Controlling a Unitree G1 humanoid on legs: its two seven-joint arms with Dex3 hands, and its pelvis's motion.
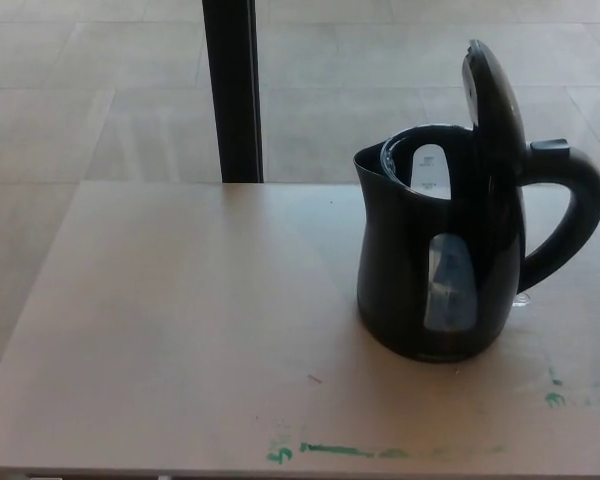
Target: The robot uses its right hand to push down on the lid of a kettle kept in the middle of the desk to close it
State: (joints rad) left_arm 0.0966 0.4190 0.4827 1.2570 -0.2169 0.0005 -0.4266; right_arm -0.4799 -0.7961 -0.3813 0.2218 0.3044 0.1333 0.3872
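A tall black plastic kettle (pixel 435 270) stands on the pale wooden desk (pixel 180 330), its lid (pixel 492 95) pointing to 12 o'clock. No robot hand shows.

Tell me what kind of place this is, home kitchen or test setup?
Likely an indoor lab or test space, not a kitchen. A black kettle with its lid open stands alone on a plain desk smeared with green marks, on a tiled floor beside a dark post.

Bare desk (pixel 180 330) lies open left of the kettle (pixel 430 270), whose raised lid (pixel 492 95) (standing upright) blocks its right.
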